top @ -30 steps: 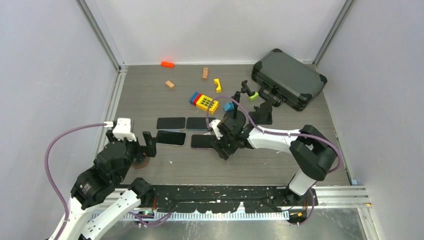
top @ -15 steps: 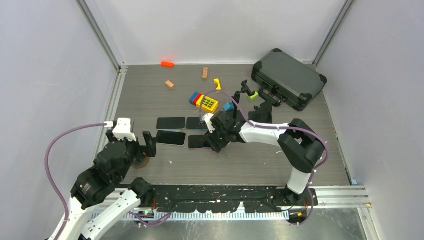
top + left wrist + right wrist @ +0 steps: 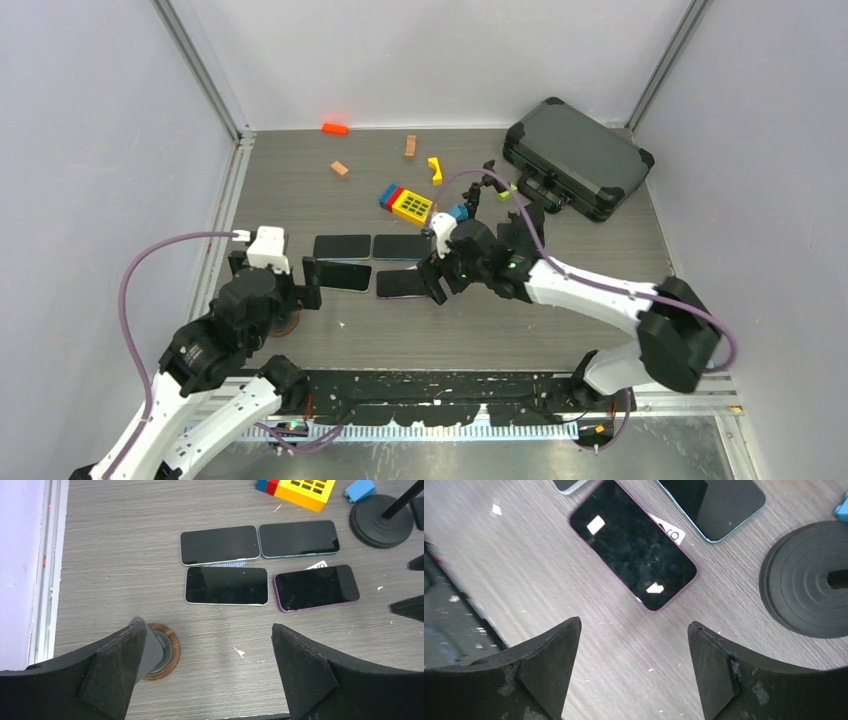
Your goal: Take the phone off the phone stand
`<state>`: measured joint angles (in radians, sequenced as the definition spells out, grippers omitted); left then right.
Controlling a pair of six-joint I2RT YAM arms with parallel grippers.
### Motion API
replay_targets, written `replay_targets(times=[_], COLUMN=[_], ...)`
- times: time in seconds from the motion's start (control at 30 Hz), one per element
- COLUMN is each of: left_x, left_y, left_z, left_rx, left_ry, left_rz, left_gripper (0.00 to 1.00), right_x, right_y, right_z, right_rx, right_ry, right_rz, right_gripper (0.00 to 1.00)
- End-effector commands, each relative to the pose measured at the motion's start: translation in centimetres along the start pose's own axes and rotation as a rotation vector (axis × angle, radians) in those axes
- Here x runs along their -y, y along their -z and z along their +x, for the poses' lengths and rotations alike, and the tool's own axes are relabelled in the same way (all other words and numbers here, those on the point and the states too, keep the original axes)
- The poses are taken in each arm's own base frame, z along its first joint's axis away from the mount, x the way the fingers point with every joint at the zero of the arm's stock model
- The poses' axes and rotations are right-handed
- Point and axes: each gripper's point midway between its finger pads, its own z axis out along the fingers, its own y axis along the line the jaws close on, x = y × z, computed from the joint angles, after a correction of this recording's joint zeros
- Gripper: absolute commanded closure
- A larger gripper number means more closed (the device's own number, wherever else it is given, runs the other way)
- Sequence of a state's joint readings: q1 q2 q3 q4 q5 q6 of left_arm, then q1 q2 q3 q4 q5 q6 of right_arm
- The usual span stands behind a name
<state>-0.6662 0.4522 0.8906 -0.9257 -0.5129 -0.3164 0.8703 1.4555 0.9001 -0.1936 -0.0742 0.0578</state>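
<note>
Several phones lie flat on the table. The purple-edged phone (image 3: 403,284) (image 3: 316,587) (image 3: 634,557) is nearest my right gripper (image 3: 440,277) (image 3: 634,625), which hovers open just beside it with nothing between its fingers. A black phone stand with a round base (image 3: 377,522) (image 3: 804,595) stands behind that phone, with no phone on it. My left gripper (image 3: 305,282) (image 3: 207,630) is wide open above bare table, in front of the green-edged phone (image 3: 226,585). A wood-ringed round stand (image 3: 162,652) (image 3: 283,323) sits by its left finger.
Two more phones (image 3: 341,245) (image 3: 400,246) lie in the back row. A yellow toy block (image 3: 412,205), a blue block (image 3: 359,489) and small wooden and orange blocks (image 3: 335,128) are scattered behind. A dark hard case (image 3: 578,155) lies at the back right.
My right gripper slid the purple-edged phone a little left, then opened and drew back from it. My left arm has moved forward and to the right.
</note>
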Motion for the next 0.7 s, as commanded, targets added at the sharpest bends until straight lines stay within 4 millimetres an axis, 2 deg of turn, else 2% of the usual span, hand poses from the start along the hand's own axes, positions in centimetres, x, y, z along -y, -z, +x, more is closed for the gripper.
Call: replay_targets(times=[0.0, 0.1, 0.13, 0.17, 0.2, 0.33, 0.4, 0.43, 0.47, 0.5, 0.53, 0.67], left_x=[-0.1, -0.1, 0.1, 0.2, 0.4, 0.8, 1.1, 1.4, 1.5, 1.6, 1.6, 1.6], left_y=[-0.8, -1.3, -1.5, -1.7, -1.9, -2.7, -3.0, -3.2, -3.2, -3.3, -3.3, -3.3], left_z=[0.0, 0.2, 0.3, 0.4, 0.4, 0.9, 1.1, 1.2, 1.3, 1.4, 1.4, 1.4], left_rx=[-0.013, -0.034, -0.044, -0.056, -0.066, -0.117, -0.142, -0.149, -0.155, -0.159, -0.16, -0.155], left_ry=[-0.022, -0.032, -0.037, -0.042, -0.044, -0.066, -0.076, -0.079, -0.081, -0.082, -0.082, -0.078], left_rz=[-0.035, -0.051, -0.051, -0.051, -0.05, -0.062, -0.058, -0.048, -0.044, -0.044, -0.044, -0.038], left_gripper=[0.0, 0.0, 0.0, 0.0, 0.0, 0.0, 0.0, 0.0, 0.0, 0.0, 0.0, 0.0], right_x=[-1.9, -1.6, -0.7, 0.0, 0.3, 2.0, 2.9, 3.1, 3.4, 3.5, 3.7, 4.5], right_y=[3.4, 5.9, 6.8, 7.3, 8.3, 11.4, 13.0, 13.7, 14.3, 14.9, 15.3, 16.9], right_z=[-3.1, -3.2, -3.3, -2.5, -2.8, -1.1, 1.1, 0.6, 1.9, 1.4, 2.2, 2.2], right_rx=[0.172, 0.211, 0.239, 0.22, 0.236, 0.19, 0.099, 0.103, 0.044, 0.045, 0.007, 0.032], right_ry=[-0.144, -0.289, -0.325, -0.386, -0.414, -0.584, -0.606, -0.611, -0.612, -0.612, -0.606, -0.624], right_rz=[-0.051, -0.008, 0.047, 0.1, 0.121, 0.271, 0.364, 0.384, 0.421, 0.437, 0.461, 0.517], right_gripper=[0.14, 0.05, 0.04, 0.03, 0.03, 0.01, 0.01, 0.01, 0.01, 0.01, 0.01, 0.01])
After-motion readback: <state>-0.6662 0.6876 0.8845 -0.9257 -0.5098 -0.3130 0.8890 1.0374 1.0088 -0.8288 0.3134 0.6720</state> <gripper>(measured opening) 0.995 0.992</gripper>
